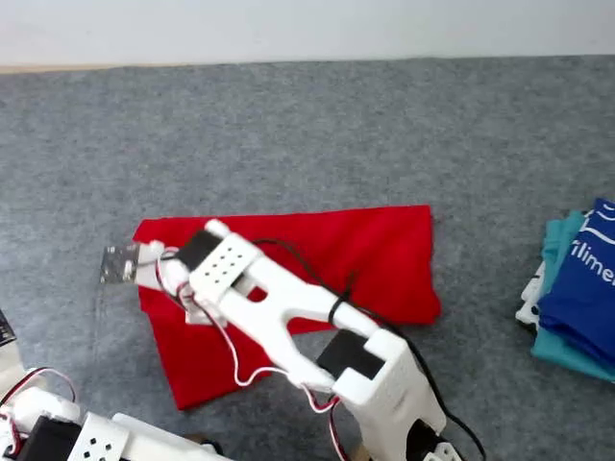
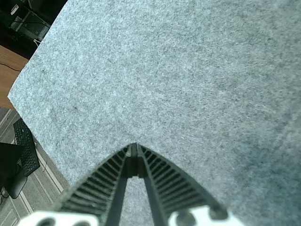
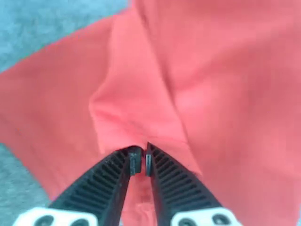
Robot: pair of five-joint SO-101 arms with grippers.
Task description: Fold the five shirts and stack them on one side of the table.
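A red shirt (image 1: 365,259) lies partly folded on the grey felt table (image 1: 288,125), left of centre. My right arm stretches across it from the near edge, and my right gripper (image 1: 146,267) is at the shirt's left edge. In the right wrist view the right gripper (image 3: 139,157) is shut on a raised fold of the red shirt (image 3: 211,70). My left arm (image 1: 58,427) rests at the near left corner. My left gripper (image 2: 136,151) is shut with nothing in it, above bare felt (image 2: 188,70).
A stack of folded shirts sits at the table's right edge, a blue shirt (image 1: 586,288) on top of a teal one (image 1: 562,351). The left wrist view shows the table's edge, with a keyboard (image 2: 26,150) on the floor below it.
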